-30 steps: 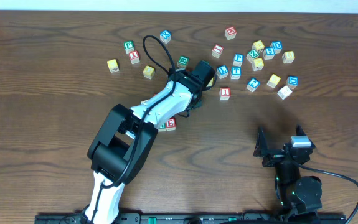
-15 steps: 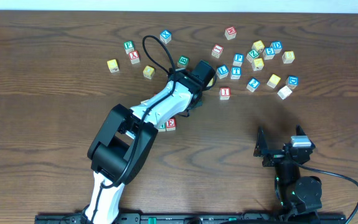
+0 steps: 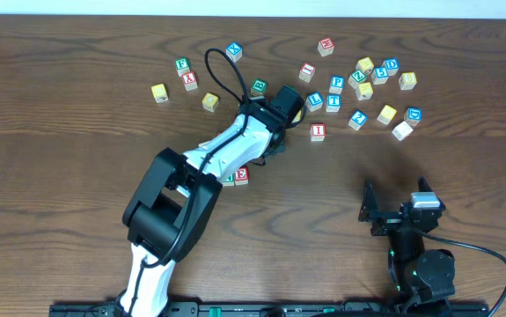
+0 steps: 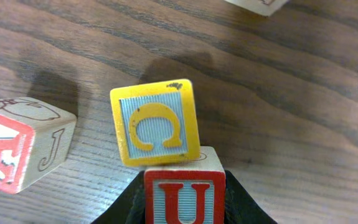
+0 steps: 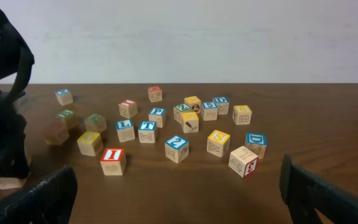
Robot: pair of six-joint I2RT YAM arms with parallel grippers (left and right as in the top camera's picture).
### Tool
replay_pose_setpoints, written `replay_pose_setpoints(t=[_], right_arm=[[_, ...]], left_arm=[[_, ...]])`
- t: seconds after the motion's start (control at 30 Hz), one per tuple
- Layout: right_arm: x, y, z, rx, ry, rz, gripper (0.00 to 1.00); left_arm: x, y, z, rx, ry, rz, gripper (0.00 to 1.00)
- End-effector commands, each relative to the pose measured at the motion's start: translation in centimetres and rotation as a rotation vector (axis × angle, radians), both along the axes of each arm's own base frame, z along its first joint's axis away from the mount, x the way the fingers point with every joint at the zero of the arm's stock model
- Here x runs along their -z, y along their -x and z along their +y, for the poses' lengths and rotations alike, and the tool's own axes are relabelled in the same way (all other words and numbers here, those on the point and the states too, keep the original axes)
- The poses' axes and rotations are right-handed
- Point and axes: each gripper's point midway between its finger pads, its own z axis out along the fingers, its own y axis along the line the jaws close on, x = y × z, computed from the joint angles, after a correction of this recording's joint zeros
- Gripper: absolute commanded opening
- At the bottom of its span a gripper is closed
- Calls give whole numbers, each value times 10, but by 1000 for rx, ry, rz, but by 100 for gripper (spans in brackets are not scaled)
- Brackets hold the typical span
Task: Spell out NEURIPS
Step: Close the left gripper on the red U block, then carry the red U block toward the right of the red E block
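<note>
My left gripper (image 4: 185, 180) is shut on a block with a red U (image 4: 185, 202), held just above the wood in the left wrist view. A yellow block with a yellow letter on blue (image 4: 157, 127) touches the U block's far edge. In the overhead view the left gripper (image 3: 275, 143) sits under its wrist, and the U block is hidden there. A red E block (image 3: 241, 175) lies beside the left arm, with a green block to its left. A red I block (image 3: 318, 132) (image 5: 112, 161) and a blue P block (image 3: 337, 83) lie nearby. My right gripper (image 5: 179, 199) (image 3: 398, 210) is open and empty.
A red-and-white block showing A and J (image 4: 17, 146) lies left of the yellow one. Several loose letter blocks (image 3: 371, 88) are scattered at the back right, and a few more (image 3: 187, 84) at the back left. The left arm's black cable (image 3: 222, 75) loops over the blocks.
The left arm's cable loop has shifted slightly. Otherwise nothing has visibly moved.
</note>
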Motion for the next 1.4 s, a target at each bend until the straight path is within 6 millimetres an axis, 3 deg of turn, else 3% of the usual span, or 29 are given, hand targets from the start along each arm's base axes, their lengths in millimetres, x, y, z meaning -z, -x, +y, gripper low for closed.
replay_pose_setpoints(t=[0.0,0.17,0.3,0.43,0.73,1.03,1.37], right_arm=[[1,0,-3,13,-12,4,99],[1,0,-3,13,-12,4,99],[1,0,-3,13,-12,4,99],[1,0,-3,13,-12,4,99],[1,0,-3,13,-12,4,99],[1,0,-3,13,-12,4,99],[1,0,-3,13,-12,4,99]], left_arm=[[-44,-8,-10,99,58,-63,19],[-79,2,-29,245,162,-73,19],[-94,15,-31,255,201,-50,19],[-87,33,-30,233,182,11,13],[-82,63,-51,309,130,38,13],[-71,67,-33,99,16,-35,10],[-43,78,-20,49,-2,-6,10]])
